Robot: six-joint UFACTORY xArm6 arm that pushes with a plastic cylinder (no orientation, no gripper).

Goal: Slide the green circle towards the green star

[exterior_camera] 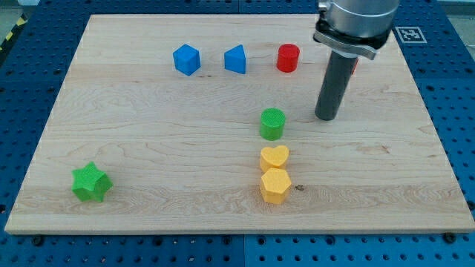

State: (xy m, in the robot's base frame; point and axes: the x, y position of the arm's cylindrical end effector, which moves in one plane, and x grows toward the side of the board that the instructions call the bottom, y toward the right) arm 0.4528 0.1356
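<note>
The green circle [272, 123] is a short green cylinder near the middle of the wooden board [148, 133]. The green star [90, 182] lies at the board's lower left, far from the circle. My tip [326, 117] rests on the board just to the right of the green circle, a small gap apart from it, and slightly higher in the view.
A yellow heart [274, 157] and a yellow hexagon [274, 185] sit touching, directly below the green circle. Along the top lie a blue cube [186, 59], a blue triangular block [235, 59] and a red cylinder [288, 58]. The arm's body [355, 26] hangs over the top right.
</note>
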